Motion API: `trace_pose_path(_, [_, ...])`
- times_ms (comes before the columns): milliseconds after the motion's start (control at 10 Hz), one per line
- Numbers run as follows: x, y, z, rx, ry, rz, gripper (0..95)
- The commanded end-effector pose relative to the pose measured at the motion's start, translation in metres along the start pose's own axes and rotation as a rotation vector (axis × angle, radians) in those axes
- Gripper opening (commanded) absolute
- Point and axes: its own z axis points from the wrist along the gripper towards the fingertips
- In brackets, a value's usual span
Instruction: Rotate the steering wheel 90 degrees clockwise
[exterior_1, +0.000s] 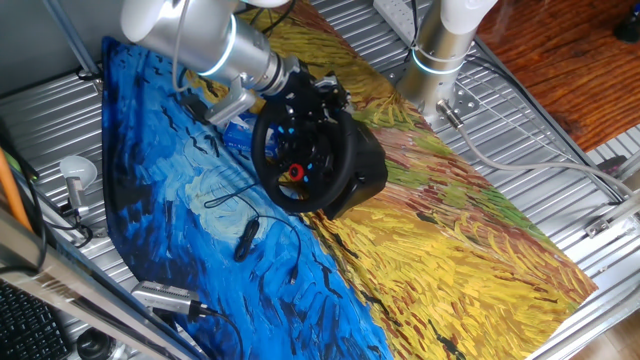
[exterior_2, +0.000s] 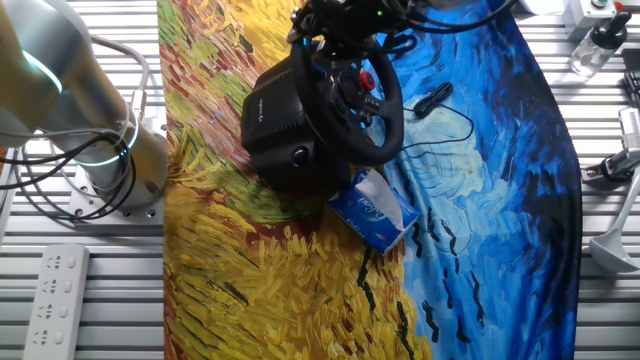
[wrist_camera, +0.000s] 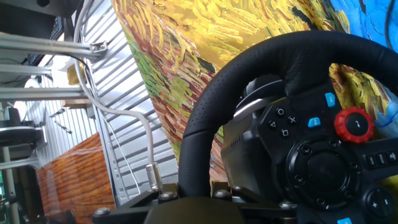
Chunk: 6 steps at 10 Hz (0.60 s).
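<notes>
The black steering wheel (exterior_1: 305, 150) stands tilted on its bulky black base (exterior_1: 365, 165) in the middle of the painted cloth. Its hub has blue buttons and a red knob (exterior_1: 295, 172). It also shows in the other fixed view (exterior_2: 352, 92). My gripper (exterior_1: 298, 88) is at the wheel's upper rim. In the hand view the thick rim (wrist_camera: 205, 112) passes between my two fingers (wrist_camera: 158, 186), and the gripper (wrist_camera: 193, 188) is shut on it. The red knob (wrist_camera: 356, 124) sits at the right of the hub.
A thin black cable with a small pod (exterior_1: 245, 238) lies on the blue part of the cloth in front of the wheel. A blue tissue pack (exterior_2: 375, 210) lies against the base. The arm's pedestal (exterior_2: 110, 160) and a power strip (exterior_2: 55, 290) stand beside the cloth.
</notes>
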Motion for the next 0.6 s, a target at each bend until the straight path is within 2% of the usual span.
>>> trace_pose_path(100, [-0.0015, -0.0009, 0.0014, 0.003, -0.004, 0.005, 0.0])
trace_pose_path(600, [-0.0084, 0.0010, 0.0067, -0.003, -0.018, 0.037, 0.0])
